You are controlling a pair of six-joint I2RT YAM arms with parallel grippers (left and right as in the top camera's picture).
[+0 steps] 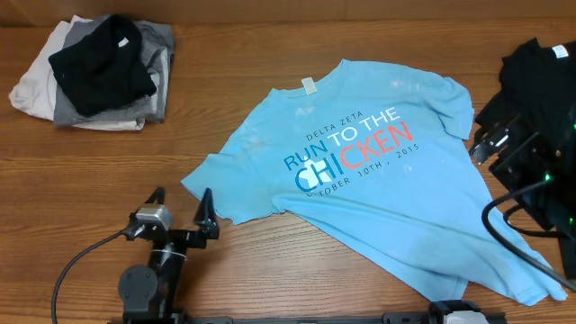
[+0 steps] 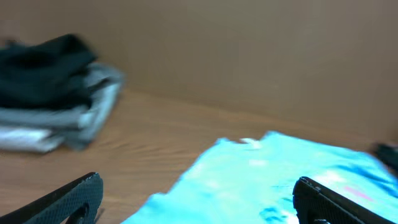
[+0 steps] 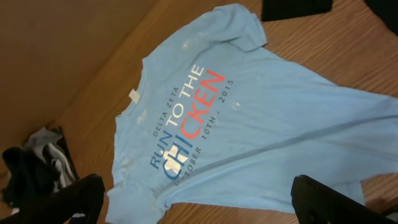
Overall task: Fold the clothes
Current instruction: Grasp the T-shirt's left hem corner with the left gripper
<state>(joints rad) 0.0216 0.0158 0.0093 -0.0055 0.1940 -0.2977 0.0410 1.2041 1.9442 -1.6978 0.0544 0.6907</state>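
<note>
A light blue T-shirt (image 1: 360, 171) with "RUN TO THE CHICKEN" print lies spread face up, a little creased, in the middle of the wooden table. My left gripper (image 1: 183, 200) stands open just off the shirt's lower left sleeve, touching nothing. In the left wrist view the shirt (image 2: 280, 180) lies ahead of the open gripper (image 2: 199, 200). My right gripper (image 1: 495, 144) hangs open above the shirt's right side. From the right wrist most of the shirt (image 3: 236, 118) shows between and beyond the wide fingers of that gripper (image 3: 199, 202). Nothing is held.
A stack of folded black, grey and white garments (image 1: 99, 72) sits at the far left corner, also seen as a pile (image 2: 56, 93) and a pile (image 3: 37, 168). A black garment (image 1: 540, 72) lies at the far right. A brown wall (image 2: 249, 50) backs the table.
</note>
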